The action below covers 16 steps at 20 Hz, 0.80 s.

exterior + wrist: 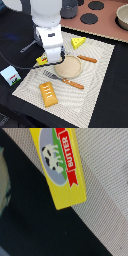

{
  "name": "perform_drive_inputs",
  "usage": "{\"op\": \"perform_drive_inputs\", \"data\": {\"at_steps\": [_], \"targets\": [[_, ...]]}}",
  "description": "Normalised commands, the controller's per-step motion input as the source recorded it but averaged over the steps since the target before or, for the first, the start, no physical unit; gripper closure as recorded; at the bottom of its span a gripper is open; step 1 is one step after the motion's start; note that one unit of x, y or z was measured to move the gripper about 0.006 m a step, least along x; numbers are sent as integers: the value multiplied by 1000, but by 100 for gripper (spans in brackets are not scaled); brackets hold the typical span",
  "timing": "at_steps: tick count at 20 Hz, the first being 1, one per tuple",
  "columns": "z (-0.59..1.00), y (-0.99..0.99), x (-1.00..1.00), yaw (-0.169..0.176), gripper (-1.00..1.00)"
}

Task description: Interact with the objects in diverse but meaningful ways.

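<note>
The butter box [62, 165] lies flat at the edge of the mat [102, 173], directly under your hand [54, 59]. I cannot tell if the hand is wide or narrow. The box seems light, stiff and smooth; take it across its narrow sides.

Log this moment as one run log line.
arm: above butter box | gripper: opening can't be told | box: on placemat edge, beside plate | cheese wedge, bread block: untouched
</note>
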Motion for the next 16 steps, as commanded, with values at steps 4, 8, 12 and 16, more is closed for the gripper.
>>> {"op": "perform_drive_inputs", "data": {"at_steps": [4,8,12,16], "targets": [[-369,0,-435,34,-100],[-446,0,-438,39,-100],[-459,0,-499,42,-100],[-331,0,-432,75,-100]]}}
